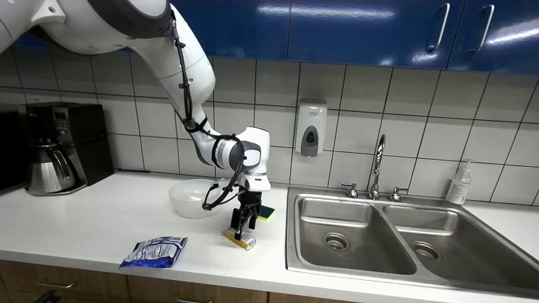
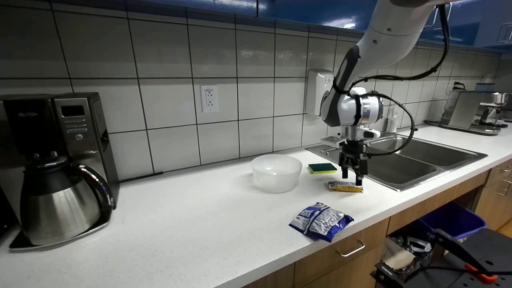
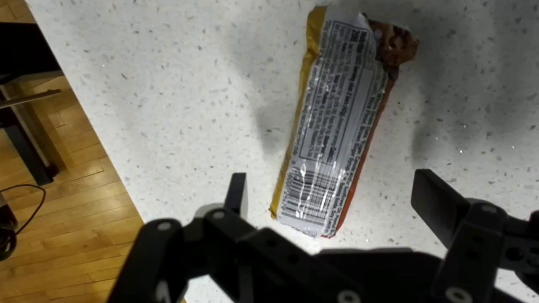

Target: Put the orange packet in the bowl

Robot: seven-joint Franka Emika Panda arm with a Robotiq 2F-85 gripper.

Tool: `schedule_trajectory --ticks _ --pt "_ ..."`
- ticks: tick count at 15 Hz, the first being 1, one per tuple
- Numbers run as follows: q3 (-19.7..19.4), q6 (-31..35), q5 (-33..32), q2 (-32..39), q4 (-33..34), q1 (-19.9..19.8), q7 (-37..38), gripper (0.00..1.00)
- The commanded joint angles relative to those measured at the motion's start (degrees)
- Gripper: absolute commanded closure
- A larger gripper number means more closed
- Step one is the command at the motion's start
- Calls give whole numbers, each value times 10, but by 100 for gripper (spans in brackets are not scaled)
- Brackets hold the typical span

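Note:
The orange packet is a narrow wrapped bar with yellow and orange edges and a grey printed back facing up. It lies flat on the white counter and shows in both exterior views (image 1: 245, 243) (image 2: 345, 187) and in the wrist view (image 3: 332, 122). My gripper (image 1: 245, 232) (image 2: 352, 179) is low over it, pointing down. In the wrist view the open fingers (image 3: 329, 189) stand apart on either side of the packet's near end, with gaps on both sides and nothing held. The translucent whitish bowl (image 1: 187, 206) (image 2: 276, 181) stands upright behind the packet, toward the coffee maker; its inside looks empty.
A blue-and-white crinkly bag (image 1: 156, 252) (image 2: 320, 222) lies near the counter's front edge. A green and yellow sponge (image 1: 265, 213) (image 2: 322, 168) lies behind the gripper. A steel double sink (image 1: 290, 235) is beside the packet. A coffee maker (image 1: 80, 134) (image 2: 76, 128) stands at the far end.

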Motion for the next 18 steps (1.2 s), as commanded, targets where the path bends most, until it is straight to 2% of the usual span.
schedule_trajectory --ticks 1,4,6,7,18 --pt "2 6 4 19 24 -1 11 0" --pt "5 14 7 25 28 0 9 0" --pt "20 -1 14 -16 -3 -1 -12 0" --pt "6 8 1 18 16 1 -1 0" --pt "12 14 -1 3 7 8 0 0"
